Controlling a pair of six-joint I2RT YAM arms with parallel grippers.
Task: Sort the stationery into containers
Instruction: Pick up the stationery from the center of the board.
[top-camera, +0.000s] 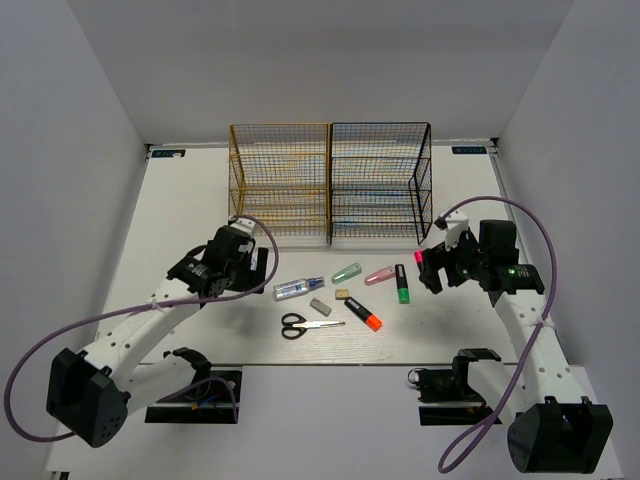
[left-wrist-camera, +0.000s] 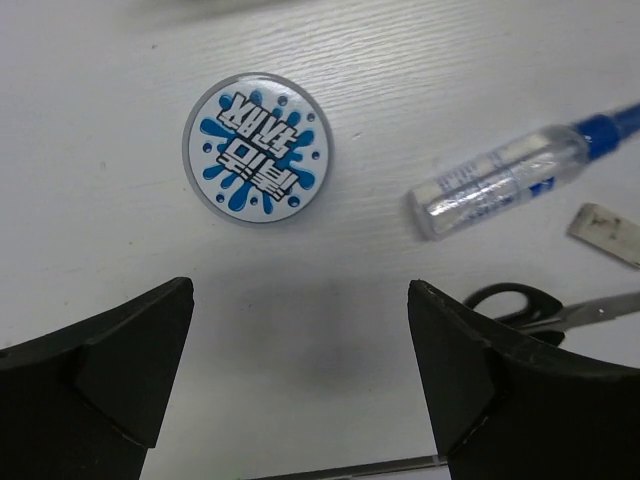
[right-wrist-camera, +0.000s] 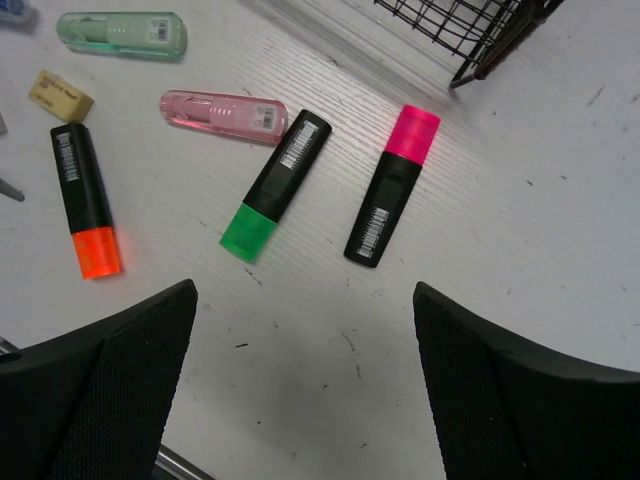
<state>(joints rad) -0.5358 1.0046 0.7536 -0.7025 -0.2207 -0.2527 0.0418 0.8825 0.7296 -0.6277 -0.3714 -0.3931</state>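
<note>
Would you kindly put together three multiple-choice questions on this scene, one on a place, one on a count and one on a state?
1. Where does the pink-capped highlighter lie in the right wrist view?
A. inside a rack
B. on the table, near the black rack
C. stacked on another highlighter

2. How many black-bodied highlighters show there?
A. two
B. three
C. five

3. How does the left gripper stand?
A. open, holding nothing
B. shut on an item
C. shut, holding nothing

Key:
1 B, it lies flat on the table just below the rack's corner.
2 B, the orange-capped highlighter, the green-capped highlighter and the pink-capped one.
3 A, its fingers are spread, with the round blue-and-white item lying untouched beyond them.
</note>
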